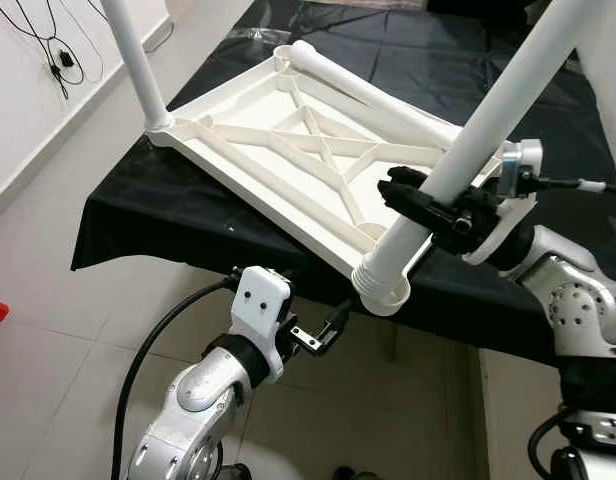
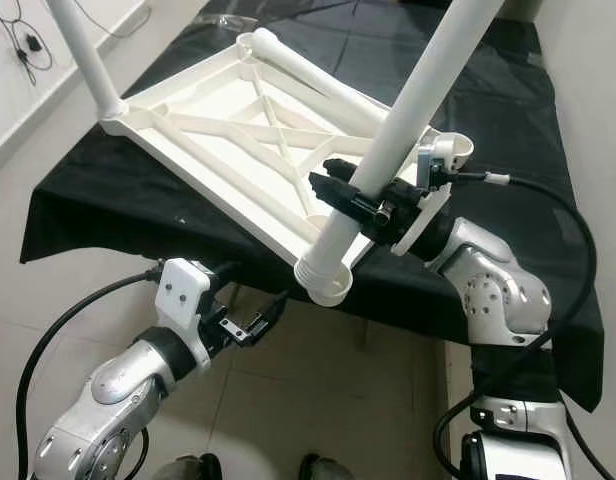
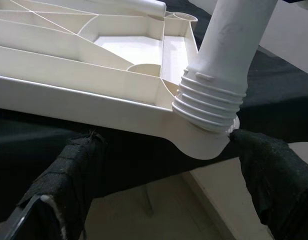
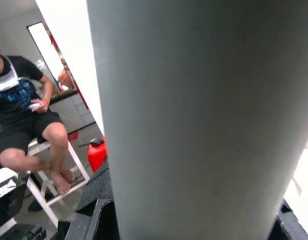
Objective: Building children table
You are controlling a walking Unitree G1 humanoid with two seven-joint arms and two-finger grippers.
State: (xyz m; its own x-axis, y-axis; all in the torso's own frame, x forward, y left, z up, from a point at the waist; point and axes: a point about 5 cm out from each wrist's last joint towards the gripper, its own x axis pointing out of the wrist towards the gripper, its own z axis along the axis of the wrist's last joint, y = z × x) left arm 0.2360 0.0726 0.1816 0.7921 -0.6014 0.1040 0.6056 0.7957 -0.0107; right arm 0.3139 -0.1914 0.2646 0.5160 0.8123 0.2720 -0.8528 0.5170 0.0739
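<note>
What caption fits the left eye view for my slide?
Right gripper clamps a white table leg, its threaded end at the mouth of the upturned tabletop corner socket; left gripper waits below, jaws open.

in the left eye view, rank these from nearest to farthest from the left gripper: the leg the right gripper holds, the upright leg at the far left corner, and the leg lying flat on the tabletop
From the left gripper, below the table's near edge:
1. The held leg, its threaded end at the near corner just above, clamped by the right gripper.
2. The upright leg, at the far left corner.
3. The flat leg, along the far edge of the upturned tabletop.
Two and three are nearly too close to call.
</note>
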